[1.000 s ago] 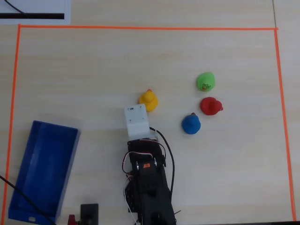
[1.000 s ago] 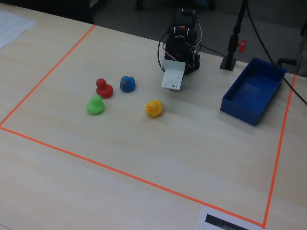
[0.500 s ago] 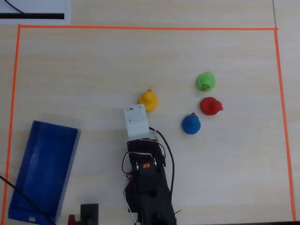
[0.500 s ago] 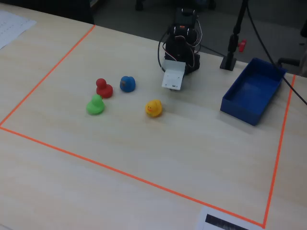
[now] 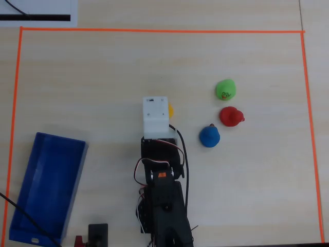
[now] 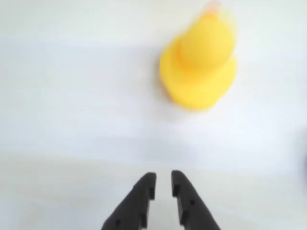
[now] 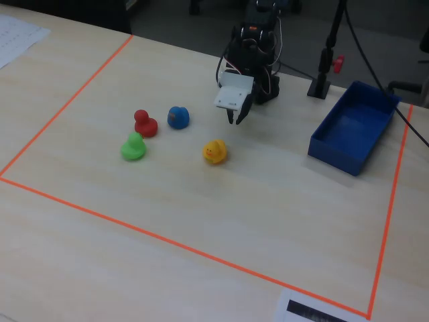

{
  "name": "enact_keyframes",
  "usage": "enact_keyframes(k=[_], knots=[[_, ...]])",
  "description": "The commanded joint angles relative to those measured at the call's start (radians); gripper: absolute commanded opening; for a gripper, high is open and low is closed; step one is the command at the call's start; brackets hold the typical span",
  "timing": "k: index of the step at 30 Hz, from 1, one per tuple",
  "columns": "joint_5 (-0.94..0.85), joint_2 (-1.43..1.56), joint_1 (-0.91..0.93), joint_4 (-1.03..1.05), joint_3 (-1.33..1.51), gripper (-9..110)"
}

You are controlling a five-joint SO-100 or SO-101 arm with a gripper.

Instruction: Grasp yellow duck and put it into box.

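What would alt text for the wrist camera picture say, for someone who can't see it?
A blurred yellow duck sits on a pale table in the upper right. At the bottom edge, the gripper shows two black fingertips nearly together with a narrow gap, holding nothing and well short of the duck.

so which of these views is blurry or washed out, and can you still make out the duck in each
Wrist view: overexposed, table nearly white, duck soft and smeared at the head, pincer tips sharp. Overhead view: even light, sharp, but the arm's white housing hides most of the duck. Fixed view: sharp, slightly dim, duck fully visible.
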Motion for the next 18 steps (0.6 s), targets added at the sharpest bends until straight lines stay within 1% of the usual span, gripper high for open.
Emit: enact_keyframes(k=[1,5,6,7,8,11,18], knots=[[0.029,-0.212,0.031,-0.138,-0.172,0],[0.032,-0.367,0.061,-0.293,-0.213,1],[0.032,-0.4,0.067,-0.331,-0.213,3],[0.032,-0.433,0.075,-0.36,-0.218,9],[0.029,-0.466,0.081,-0.377,-0.225,15],[0.032,-0.549,0.098,-0.41,-0.255,24],[0.029,-0.652,0.152,-0.451,-0.293,31]])
